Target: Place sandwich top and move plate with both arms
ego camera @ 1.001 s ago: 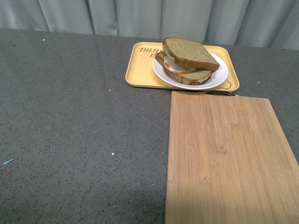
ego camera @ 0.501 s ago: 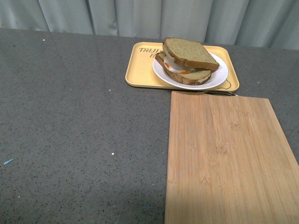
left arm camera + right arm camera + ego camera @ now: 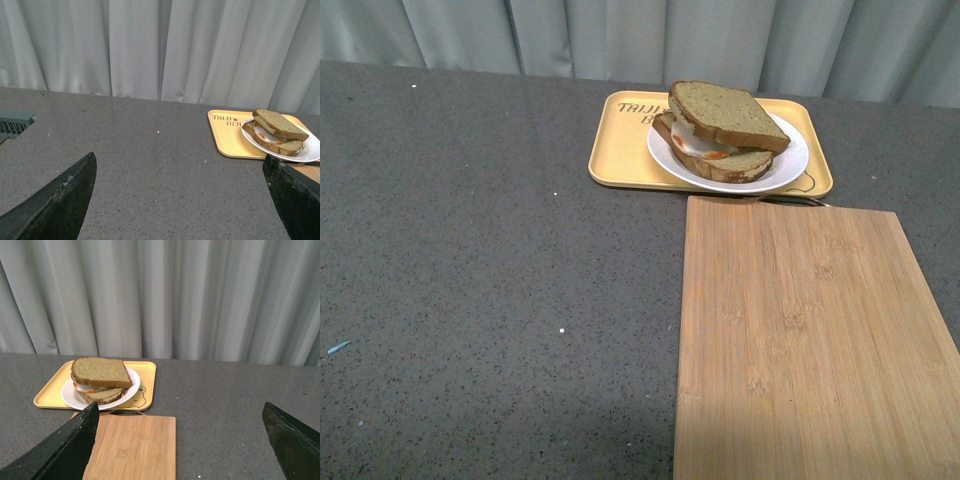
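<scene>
The sandwich top (image 3: pixel 725 112) lies on the egg and lower slice, tilted, on the white plate (image 3: pixel 788 165). That plate rests on the yellow tray (image 3: pixel 620 150) at the far side of the table. The left wrist view shows the same sandwich top (image 3: pixel 279 125) and plate (image 3: pixel 312 149) far off, and the right wrist view has the sandwich top (image 3: pixel 101 372) and plate (image 3: pixel 70 396) well ahead. My left gripper (image 3: pixel 182 200) is open over bare table. Also open, my right gripper (image 3: pixel 180 440) holds nothing. No arm appears in the front view.
A wooden board (image 3: pixel 805 340) lies at the near right, its far edge next to the tray. Grey curtains (image 3: pixel 640 35) close off the back. A grey slotted object (image 3: pixel 12 124) sits at the table edge in the left wrist view.
</scene>
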